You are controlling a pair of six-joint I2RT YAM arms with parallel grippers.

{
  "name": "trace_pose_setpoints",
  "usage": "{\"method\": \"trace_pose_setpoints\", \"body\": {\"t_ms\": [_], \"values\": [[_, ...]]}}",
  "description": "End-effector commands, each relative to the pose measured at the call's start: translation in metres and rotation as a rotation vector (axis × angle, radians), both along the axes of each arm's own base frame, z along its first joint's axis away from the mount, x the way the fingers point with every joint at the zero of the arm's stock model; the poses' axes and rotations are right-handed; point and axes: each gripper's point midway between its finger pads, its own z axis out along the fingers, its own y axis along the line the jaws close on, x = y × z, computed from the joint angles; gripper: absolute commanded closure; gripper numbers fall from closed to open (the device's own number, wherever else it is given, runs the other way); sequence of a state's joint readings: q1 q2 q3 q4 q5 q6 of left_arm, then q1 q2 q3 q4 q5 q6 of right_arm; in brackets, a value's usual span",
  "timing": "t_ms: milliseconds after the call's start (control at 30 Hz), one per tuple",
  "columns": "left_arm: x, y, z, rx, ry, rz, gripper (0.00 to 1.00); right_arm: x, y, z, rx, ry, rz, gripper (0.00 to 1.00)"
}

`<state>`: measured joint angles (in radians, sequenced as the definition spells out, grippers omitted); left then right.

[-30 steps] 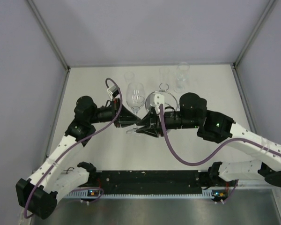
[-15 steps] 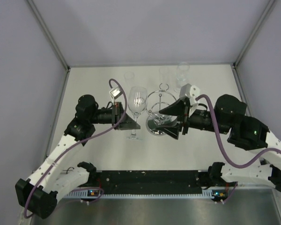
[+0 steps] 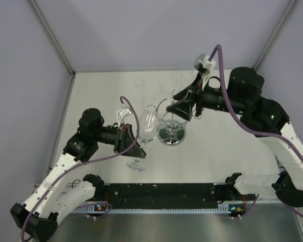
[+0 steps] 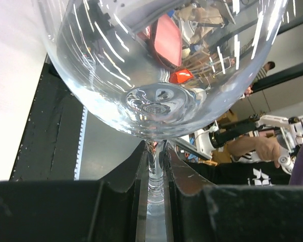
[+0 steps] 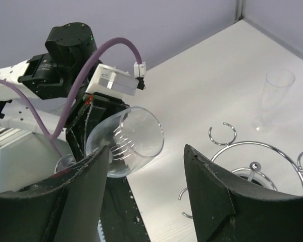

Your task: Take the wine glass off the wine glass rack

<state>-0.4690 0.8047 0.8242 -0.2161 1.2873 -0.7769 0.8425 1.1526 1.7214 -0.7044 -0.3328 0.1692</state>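
My left gripper (image 3: 139,149) is shut on the stem of a clear wine glass (image 3: 148,123). It holds the glass tilted above the table, left of the rack and apart from it. In the left wrist view the bowl (image 4: 156,65) fills the top and the stem sits between my fingers (image 4: 178,171). The wine glass rack (image 3: 171,135), chrome wire with a round mirrored base, stands mid-table. My right gripper (image 3: 175,107) is open and empty, above the rack's far side. The right wrist view shows the rack's hoop (image 5: 262,151) and the held glass (image 5: 134,141).
A clear flute glass (image 3: 139,85) and another clear glass (image 3: 177,80) stand near the table's back edge; the flute also shows in the right wrist view (image 5: 272,98). A black toothed rail (image 3: 161,194) runs along the near edge. Grey walls enclose the table.
My left gripper has carried the wine glass away from the rack toward the near left and tilted it. My right gripper has left my left gripper's side and risen back to the right.
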Motion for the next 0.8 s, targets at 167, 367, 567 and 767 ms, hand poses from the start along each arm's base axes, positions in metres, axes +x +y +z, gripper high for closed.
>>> {"method": "trace_pose_setpoints", "body": {"t_ms": [167, 367, 567, 767], "values": [[-0.035, 0.006, 0.007, -0.073, -0.200, -0.132, 1.00, -0.018, 0.026, 0.001, 0.025, 0.160, 0.226, 0.42], [-0.034, 0.005, 0.004, -0.057, -0.206, -0.121, 1.00, -0.028, 0.032, -0.010, 0.033, 0.205, 0.311, 0.46], [-0.035, 0.004, 0.005, -0.057, -0.222, -0.121, 1.00, -0.035, 0.035, -0.014, 0.041, 0.243, 0.369, 0.46], [-0.034, 0.003, 0.002, -0.049, -0.218, -0.121, 1.00, -0.039, 0.043, -0.026, 0.034, 0.285, 0.438, 0.48]]}}
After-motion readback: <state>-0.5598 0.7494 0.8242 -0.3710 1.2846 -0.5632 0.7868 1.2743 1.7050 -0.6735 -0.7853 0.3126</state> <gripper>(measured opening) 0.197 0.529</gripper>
